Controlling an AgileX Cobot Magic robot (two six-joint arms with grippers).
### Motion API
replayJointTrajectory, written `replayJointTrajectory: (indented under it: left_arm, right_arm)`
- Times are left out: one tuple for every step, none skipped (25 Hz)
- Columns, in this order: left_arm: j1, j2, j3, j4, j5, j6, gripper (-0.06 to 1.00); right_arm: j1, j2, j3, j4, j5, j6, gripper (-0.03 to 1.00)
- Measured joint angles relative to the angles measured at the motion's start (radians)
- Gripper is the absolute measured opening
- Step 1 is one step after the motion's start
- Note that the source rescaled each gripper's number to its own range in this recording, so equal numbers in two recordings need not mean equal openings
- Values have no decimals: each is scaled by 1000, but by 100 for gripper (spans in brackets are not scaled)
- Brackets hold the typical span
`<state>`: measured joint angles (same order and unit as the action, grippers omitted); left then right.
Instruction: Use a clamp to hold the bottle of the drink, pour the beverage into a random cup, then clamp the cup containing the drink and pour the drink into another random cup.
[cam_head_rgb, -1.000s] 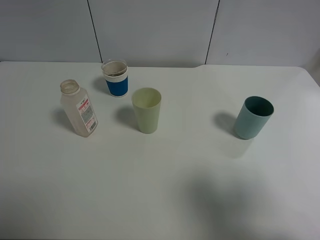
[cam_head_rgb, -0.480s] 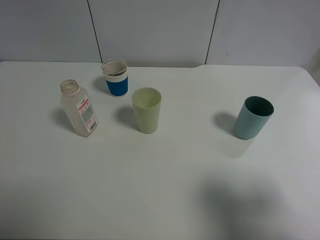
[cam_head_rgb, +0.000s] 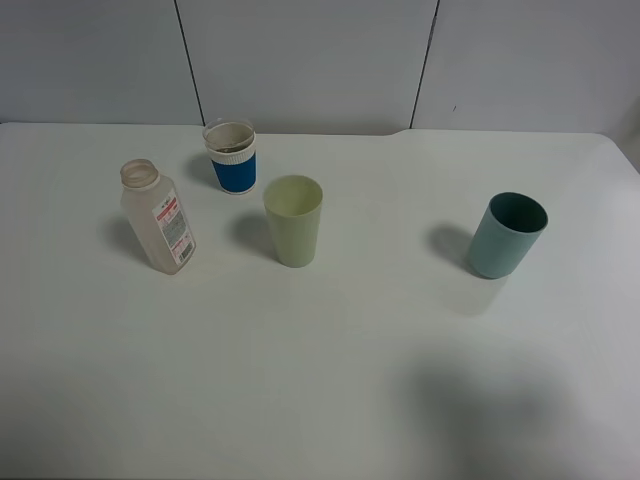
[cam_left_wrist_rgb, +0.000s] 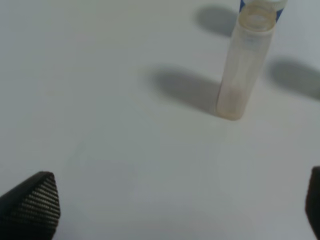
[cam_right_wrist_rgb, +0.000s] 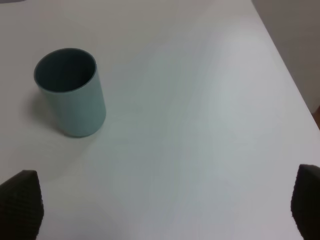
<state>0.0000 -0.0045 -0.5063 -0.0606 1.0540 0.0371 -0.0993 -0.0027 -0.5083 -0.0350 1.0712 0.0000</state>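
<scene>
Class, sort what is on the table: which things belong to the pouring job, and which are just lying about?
For the job: bottle, yellow-green cup, blue-and-white cup, teal cup.
Just lying about: nothing.

One bottle (cam_head_rgb: 158, 217) and three cups: yellow-green (cam_head_rgb: 293, 221), blue-and-white (cam_head_rgb: 231, 157), teal (cam_head_rgb: 506, 235).
</scene>
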Motion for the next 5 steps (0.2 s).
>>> replayJointTrajectory:
  left_arm:
    - [0, 0, 0, 0, 0, 0, 100]
    - [0, 0, 0, 0, 0, 0, 100]
    - [0, 0, 0, 0, 0, 0, 100]
    - [0, 0, 0, 0, 0, 0, 100]
    - [0, 0, 0, 0, 0, 0, 100]
  right_arm:
    - [0, 0, 0, -1, 0, 0, 99]
    - [0, 0, 0, -1, 0, 0, 99]
    - [0, 0, 0, -1, 0, 0, 99]
    - [0, 0, 0, -1, 0, 0, 99]
    - [0, 0, 0, -1, 0, 0, 99]
